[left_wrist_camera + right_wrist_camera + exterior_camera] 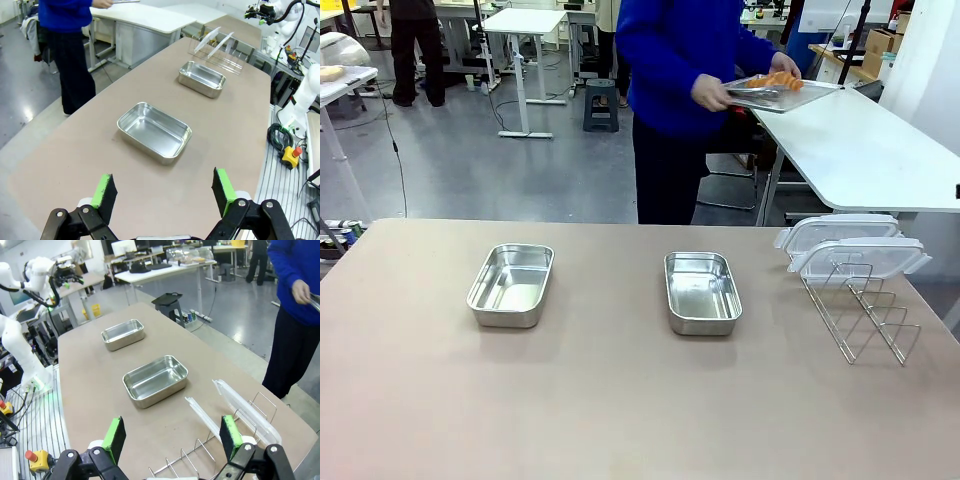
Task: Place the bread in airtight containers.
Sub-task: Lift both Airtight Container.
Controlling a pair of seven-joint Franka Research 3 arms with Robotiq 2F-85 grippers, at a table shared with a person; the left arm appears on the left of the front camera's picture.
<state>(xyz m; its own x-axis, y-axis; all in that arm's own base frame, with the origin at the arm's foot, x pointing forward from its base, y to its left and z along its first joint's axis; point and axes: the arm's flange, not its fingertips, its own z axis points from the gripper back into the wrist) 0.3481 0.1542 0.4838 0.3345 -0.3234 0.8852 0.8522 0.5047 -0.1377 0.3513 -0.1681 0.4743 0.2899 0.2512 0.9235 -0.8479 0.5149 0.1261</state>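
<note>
Left claw [164, 187] and right claw [172, 435] gape apart, empty; croissants [775, 80] could slide off the person's carried tray [817, 90].

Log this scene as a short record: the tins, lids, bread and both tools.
left tin: empty, on the table
right tin: empty, on the table
lids: two, propped in the wire rack
bread: on the tray held by the person
left tool: open, holding nothing
right tool: open, holding nothing
</note>
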